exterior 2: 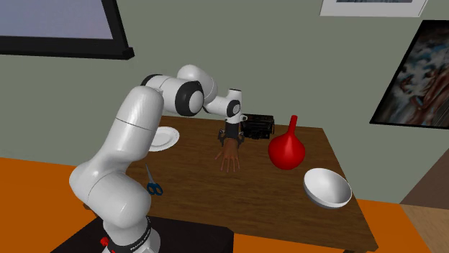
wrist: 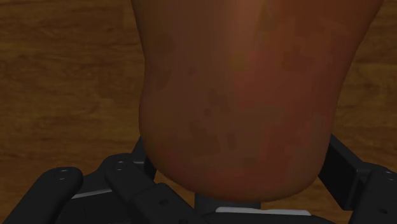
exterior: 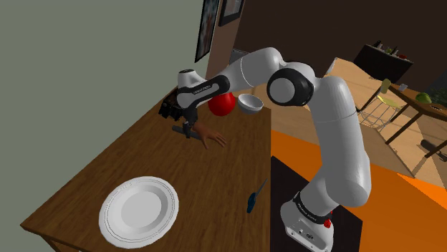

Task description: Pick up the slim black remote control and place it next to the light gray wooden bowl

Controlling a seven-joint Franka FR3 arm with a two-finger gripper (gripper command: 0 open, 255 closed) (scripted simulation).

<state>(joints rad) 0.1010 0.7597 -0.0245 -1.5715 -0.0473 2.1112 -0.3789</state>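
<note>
On the brown wooden table (exterior: 129, 154) before me lie a white round plate (exterior: 138, 209), blue-handled scissors (exterior: 251, 202), a brown hand-shaped model (exterior: 211, 136), a red round-bellied vase (exterior: 222, 104), a pale grey bowl (exterior: 250, 104) and a black boxy device (exterior 2: 257, 126).

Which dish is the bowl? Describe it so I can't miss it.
On the wooden table, look to the end opposite the plate. Beyond the red vase, near the table's edge, sits the bowl: white, wide open and deep, unlike the flat plate.

red vase (exterior: 223, 104) half behind the arm (exterior: 215, 84) — brown hand model (wrist: 248, 95) cropped
</note>
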